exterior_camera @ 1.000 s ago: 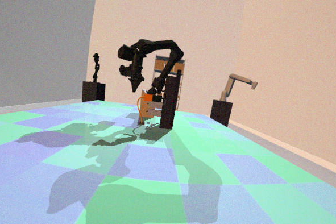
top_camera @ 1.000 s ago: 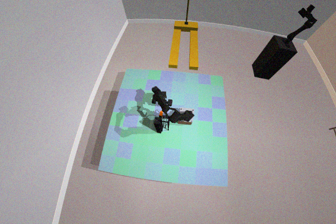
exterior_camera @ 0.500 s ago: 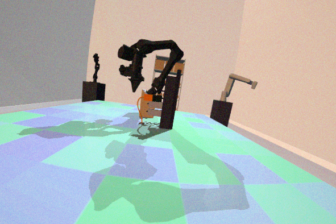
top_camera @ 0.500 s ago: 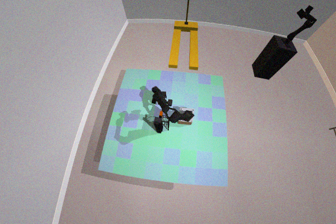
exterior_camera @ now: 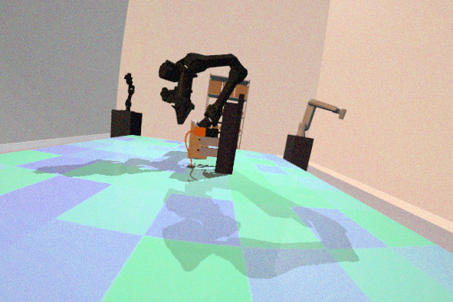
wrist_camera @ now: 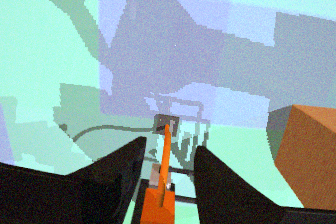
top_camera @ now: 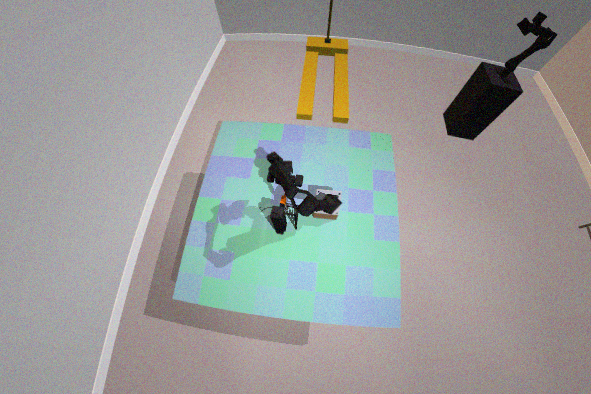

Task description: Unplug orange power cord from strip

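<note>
The orange block-shaped plug (top_camera: 283,200) (exterior_camera: 199,131) (wrist_camera: 158,205) sits raised above the pastel checkered mat (top_camera: 300,275) (exterior_camera: 184,268) (wrist_camera: 249,55), against a short black block (exterior_camera: 211,132) that is probably part of the power strip. The thin orange cord (exterior_camera: 186,142) (wrist_camera: 167,150) curves from it down toward a small grey block (exterior_camera: 191,166) (wrist_camera: 166,125).

The black two-fingered gripper (top_camera: 291,193) (exterior_camera: 181,123) (wrist_camera: 170,148) is parted partway and grips nothing; its tips stand above the plug. The plug seems seated, though its prongs cannot be made out. By that reading the unplugging remains: descending around the plug, gripping, pulling it free, releasing and backing off.

Counted, there are one plug, one orange cord, one gripper with two fingers, one tall dark upright panel (top_camera: 278,223) (exterior_camera: 228,142), and two other arms in the background, one black (top_camera: 530,45) (exterior_camera: 129,93) and one tan (exterior_camera: 310,111).
</note>
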Robot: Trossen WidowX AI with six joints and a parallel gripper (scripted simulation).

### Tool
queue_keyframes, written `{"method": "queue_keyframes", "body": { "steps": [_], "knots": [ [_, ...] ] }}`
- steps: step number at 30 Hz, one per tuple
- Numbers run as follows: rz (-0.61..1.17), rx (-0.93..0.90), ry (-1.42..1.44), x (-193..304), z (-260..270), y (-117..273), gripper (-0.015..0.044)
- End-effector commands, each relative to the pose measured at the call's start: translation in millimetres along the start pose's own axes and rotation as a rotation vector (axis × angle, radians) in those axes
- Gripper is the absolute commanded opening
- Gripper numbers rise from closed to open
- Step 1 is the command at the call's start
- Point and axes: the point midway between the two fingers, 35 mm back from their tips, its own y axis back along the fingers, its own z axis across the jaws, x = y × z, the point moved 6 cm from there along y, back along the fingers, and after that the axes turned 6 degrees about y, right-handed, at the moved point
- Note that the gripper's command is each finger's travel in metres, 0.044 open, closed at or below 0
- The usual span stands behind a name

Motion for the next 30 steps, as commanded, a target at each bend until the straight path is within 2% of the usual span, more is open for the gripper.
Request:
{"method": "queue_keyframes", "body": {
  "steps": [1,15,30],
  "knots": [
    [0.000,0.000,0.000,0,0,0,0.0160],
    [-0.003,0.005,0.003,2,1,9,0.0160],
    [-0.005,0.005,0.003,26,5,10,0.0160]
  ]
}}
